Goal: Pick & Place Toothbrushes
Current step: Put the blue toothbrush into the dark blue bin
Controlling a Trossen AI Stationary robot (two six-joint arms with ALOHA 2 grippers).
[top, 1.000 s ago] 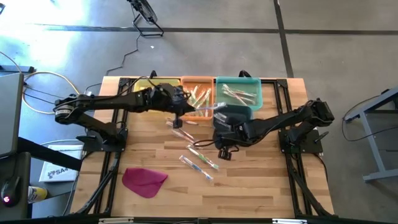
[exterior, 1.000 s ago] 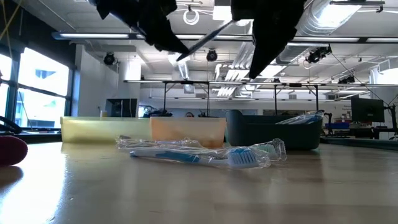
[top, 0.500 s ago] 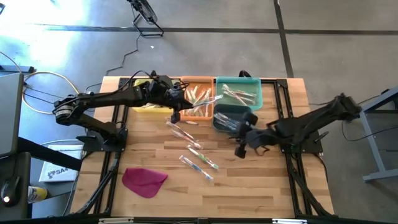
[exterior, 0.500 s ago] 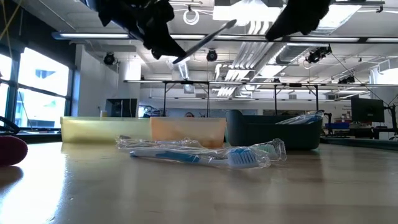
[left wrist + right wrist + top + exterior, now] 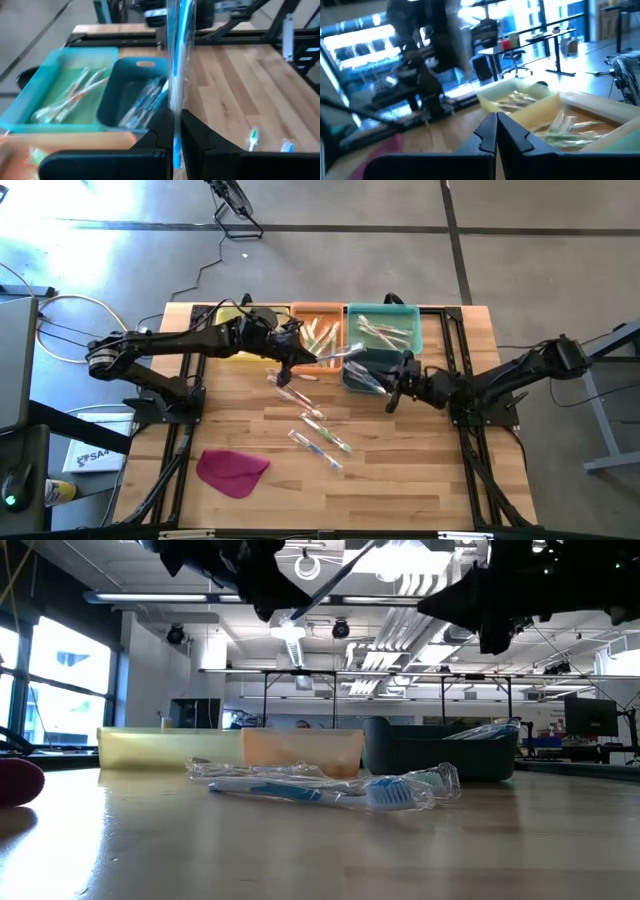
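Left gripper (image 5: 287, 352) is pinching a blue toothbrush (image 5: 335, 355) near the bench's far edge, by the dark bin (image 5: 368, 370); right gripper (image 5: 392, 395) is hanging closed, empty. Wrist view's showing the wrapper (image 5: 177, 75) dangling, so I'd centre over the bin (image 5: 132, 97) before releasing

A: Left arm?
B: Stretched in from the left edge, left gripper (image 5: 290, 354) raised off the table near the middle, fingers (image 5: 200, 137) pinched on a toothbrush (image 5: 180, 60).
A: Right arm?
B: Reaching in high from the right side, right gripper (image 5: 392, 392) closed, holding nothing.
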